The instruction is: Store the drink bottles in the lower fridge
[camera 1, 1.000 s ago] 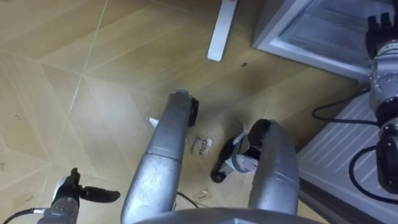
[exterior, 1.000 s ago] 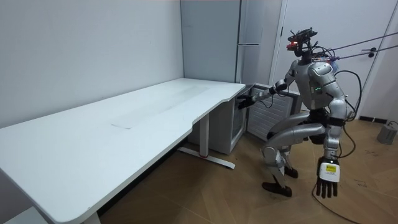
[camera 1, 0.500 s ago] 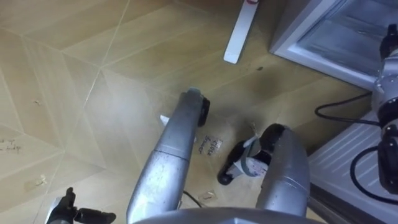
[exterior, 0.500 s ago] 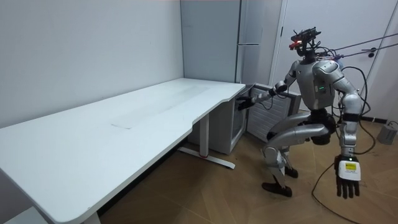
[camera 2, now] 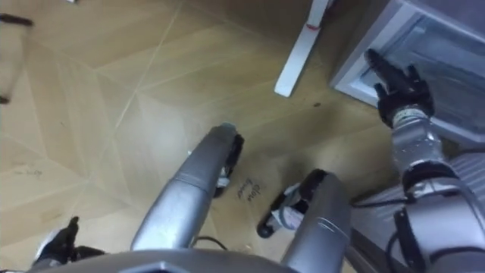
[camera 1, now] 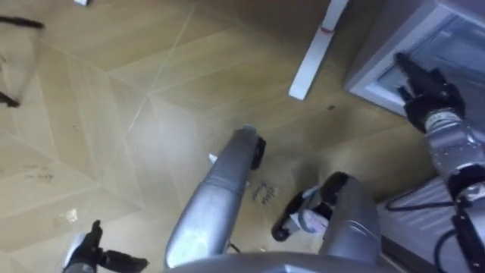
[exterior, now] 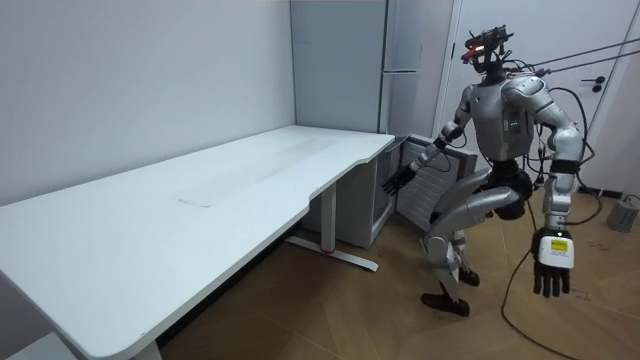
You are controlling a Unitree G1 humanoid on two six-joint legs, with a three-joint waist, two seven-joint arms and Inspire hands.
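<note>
Stance: I stand on the wood floor [camera 1: 114, 114] with my knees bent. I am at the far end of the white tabletop [exterior: 200, 200], close to the lower fridge [camera 1: 375, 57].

Lower fridge: its grey frame sits at floor level in the top right corner of the eye views. It is just past the white desk foot [camera 1: 314, 49], which lies flat on the floor.

Right hand [camera 1: 427, 92]: the arm reaches forward and down toward the fridge.
- The fingers are straight and slightly spread. The hand is open and holds nothing.
- In the eye views the hand lies over the near edge of the frame. I cannot tell whether it touches the frame.
- In the room view the hand shows just below the end edge of the tabletop, in front of the fridge.

Left hand [exterior: 551, 272]: the arm hangs at my side, well apart from the fridge.
- The fingers are straight and point down at the floor. The hand is open and holds nothing.
- In the eye views the hand shows at the bottom left corner, above the floor.

Drinks: I cannot tell where the drinks are. Neither hand carries one.
</note>
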